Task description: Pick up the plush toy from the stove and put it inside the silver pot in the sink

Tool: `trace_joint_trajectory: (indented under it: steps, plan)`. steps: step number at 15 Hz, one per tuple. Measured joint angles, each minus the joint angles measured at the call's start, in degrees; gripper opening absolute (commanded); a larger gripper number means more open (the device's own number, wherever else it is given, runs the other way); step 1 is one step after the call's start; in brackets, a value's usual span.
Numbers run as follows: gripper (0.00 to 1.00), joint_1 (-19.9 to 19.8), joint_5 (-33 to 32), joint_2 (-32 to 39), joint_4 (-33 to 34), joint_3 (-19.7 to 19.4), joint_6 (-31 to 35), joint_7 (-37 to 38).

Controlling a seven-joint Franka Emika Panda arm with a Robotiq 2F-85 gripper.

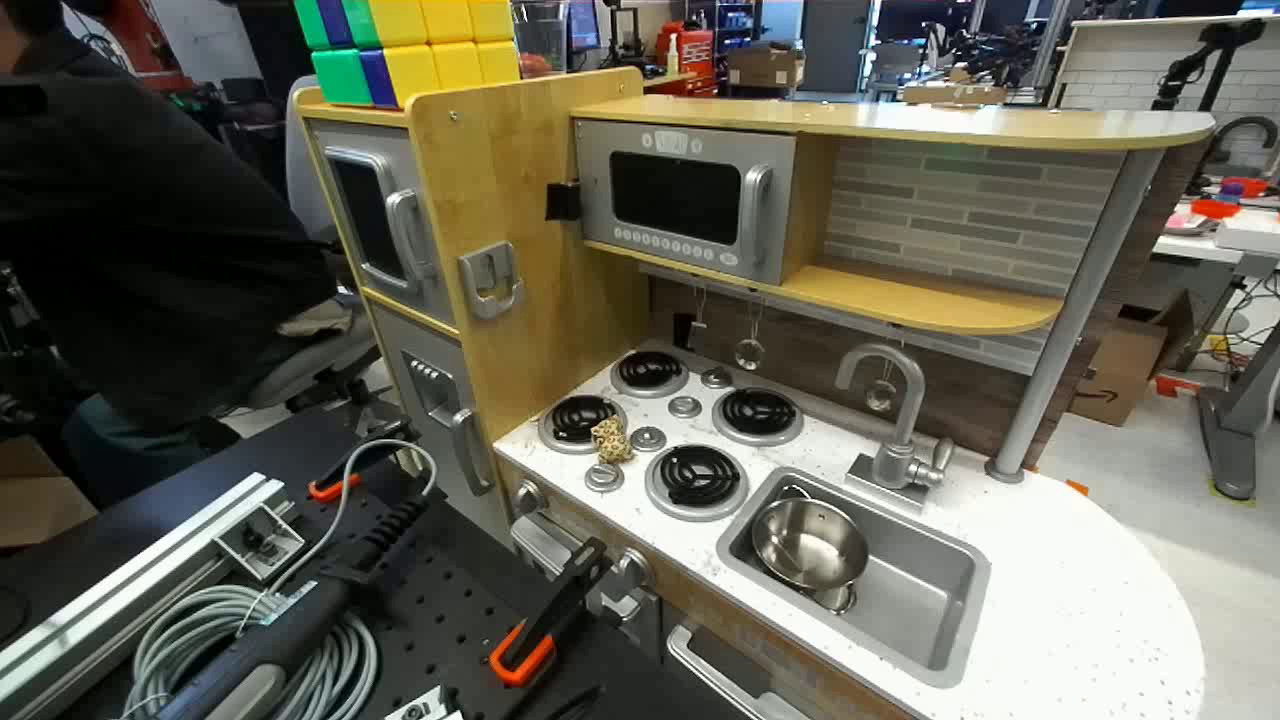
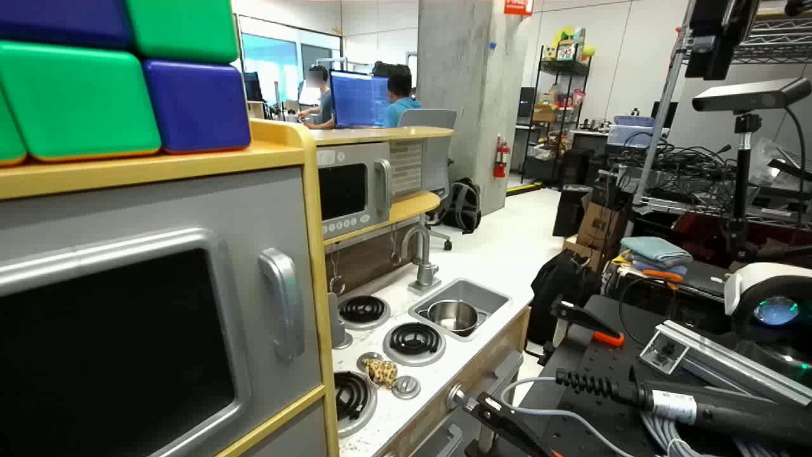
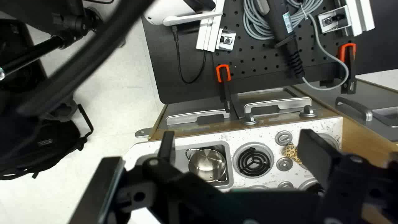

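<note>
The plush toy (image 1: 612,440) sits between two knobs (image 1: 648,438) on the stove (image 1: 692,430), apparently touching a burner (image 1: 575,420). Our hand (image 3: 233,143) hangs spread and empty; we should centre it over the toy, clear of the knobs, before squeezing.

Desk (image 1: 1090,600): white, speckled toy-kitchen countertop, one end rounded. On it: four coil burners (image 1: 697,476), grey knobs (image 1: 648,438), leopard-print plush toy (image 1: 612,440) at one burner's rim, between two knobs; inset sink (image 1: 915,600); gooseneck faucet (image 1: 911,405).
</note>
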Motion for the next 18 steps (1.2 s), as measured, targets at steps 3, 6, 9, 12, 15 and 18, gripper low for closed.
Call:
trace_joint_trajectory:
  steps: [3, 6, 9, 12, 15, 18]
  plan:
    - [1.0, 0.0, 0.0, 0.0, 0.0, 0.0, 0.0, 0.0]
    - [1.0, 0.1, -0.2, 0.0, -0.1, 0.0, 0.0, -0.1]
    - [1.0, 1.7, -2.3, 0.4, -1.3, 0.4, 0.2, -4.3]
    - [1.0, 4.7, -2.8, 1.4, -4.1, 0.2, 2.8, -9.4]
    - [1.0, 6.9, -3.7, 2.4, -6.5, -0.5, 6.7, -15.4]
    - [1.0, 7.9, -5.5, 3.0, -7.4, -2.3, 10.9, -22.9]
